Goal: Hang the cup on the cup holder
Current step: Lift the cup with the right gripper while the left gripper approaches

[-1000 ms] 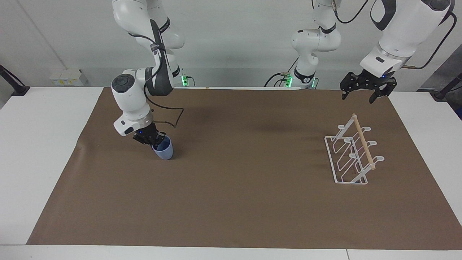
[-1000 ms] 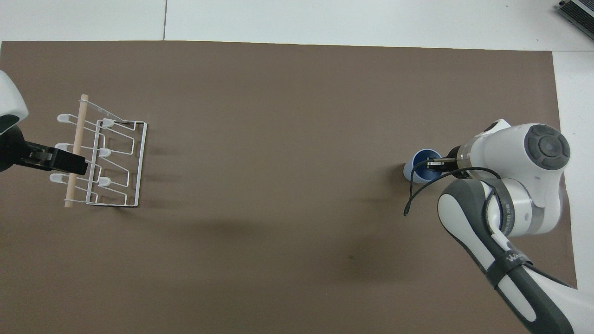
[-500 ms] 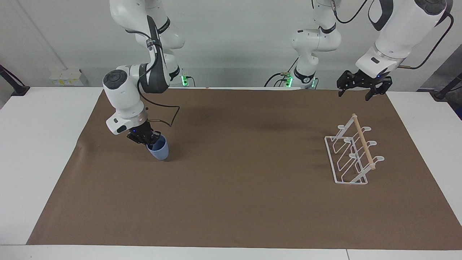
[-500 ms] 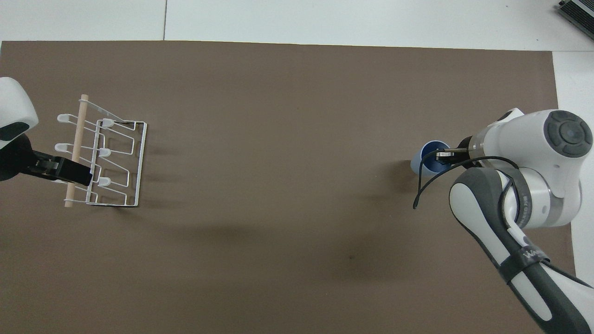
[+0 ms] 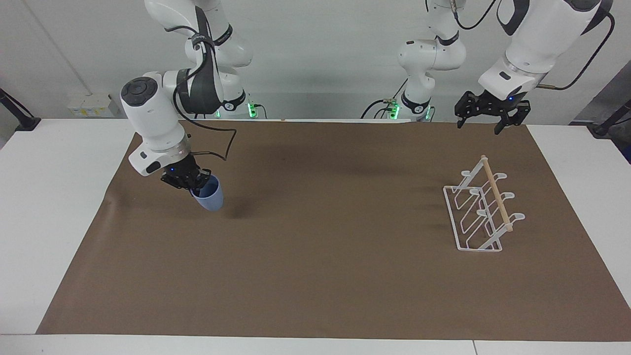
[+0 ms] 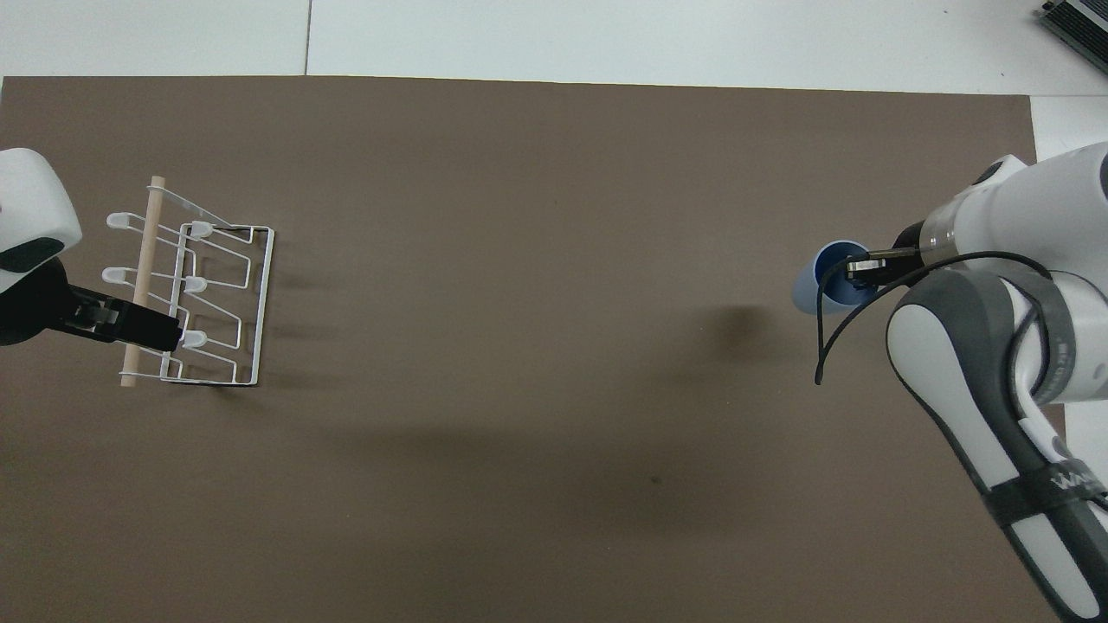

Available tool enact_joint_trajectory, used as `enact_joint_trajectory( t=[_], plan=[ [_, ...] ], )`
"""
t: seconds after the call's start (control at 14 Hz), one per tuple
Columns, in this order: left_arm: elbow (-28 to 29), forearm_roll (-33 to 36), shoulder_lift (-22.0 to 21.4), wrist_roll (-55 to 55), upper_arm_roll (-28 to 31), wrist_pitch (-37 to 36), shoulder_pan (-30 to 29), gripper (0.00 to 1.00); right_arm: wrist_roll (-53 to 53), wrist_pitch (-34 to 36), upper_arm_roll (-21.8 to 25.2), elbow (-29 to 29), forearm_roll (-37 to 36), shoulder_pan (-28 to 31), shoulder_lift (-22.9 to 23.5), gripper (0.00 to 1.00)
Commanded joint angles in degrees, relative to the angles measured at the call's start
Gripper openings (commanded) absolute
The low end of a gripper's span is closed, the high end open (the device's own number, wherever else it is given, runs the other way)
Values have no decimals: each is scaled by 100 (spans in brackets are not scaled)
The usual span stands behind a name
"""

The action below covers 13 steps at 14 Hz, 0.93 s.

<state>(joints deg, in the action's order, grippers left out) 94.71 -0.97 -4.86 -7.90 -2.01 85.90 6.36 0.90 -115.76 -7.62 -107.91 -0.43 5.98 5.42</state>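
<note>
Right gripper (image 5: 193, 186) – clamped on cup (image 5: 208, 195) rim, lifted, near right arm's edge | left gripper (image 5: 485, 117) – fingers apart above cup holder (image 5: 480, 212) | no legible writing

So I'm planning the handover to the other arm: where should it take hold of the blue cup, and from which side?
Grip the cup across its bare outer wall near the tapered base, coming from below and from the rack's end of the table. The right hand is shut on the rim, one finger inside the mouth, and the cup hangs tilted above the mat, so only the lower wall is free.
</note>
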Motion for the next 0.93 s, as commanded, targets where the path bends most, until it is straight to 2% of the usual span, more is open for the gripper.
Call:
enact_joint_trajectory(
  t=[0.0, 0.21, 0.36, 0.43, 0.64, 0.86],
  plan=[
    [-5, -192, -103, -1, 51, -99, 120, 100, -169, 492, -37, 349, -45, 97, -172, 0],
    [65, -403, -138, -18, 43, 13, 111, 100, -169, 993, -37, 656, -18, 88, -296, 0],
    [494, -973, -339, -184, 51, 329, 111, 100, -169, 1222, -37, 771, 43, 88, -410, 0],
    [540, -1010, -358, -446, 51, 461, 111, 100, -169, 1258, -37, 771, 43, 97, -480, 0],
    [793, -1063, -463, -1543, 43, 663, 111, 100, -187, 1424, -29, 763, 52, 97, -700, 0],
    [1286, -1292, -709, -3283, 51, 1033, 102, 100, -213, 1565, -55, 763, 410, 53, -797, 0]
  ],
)
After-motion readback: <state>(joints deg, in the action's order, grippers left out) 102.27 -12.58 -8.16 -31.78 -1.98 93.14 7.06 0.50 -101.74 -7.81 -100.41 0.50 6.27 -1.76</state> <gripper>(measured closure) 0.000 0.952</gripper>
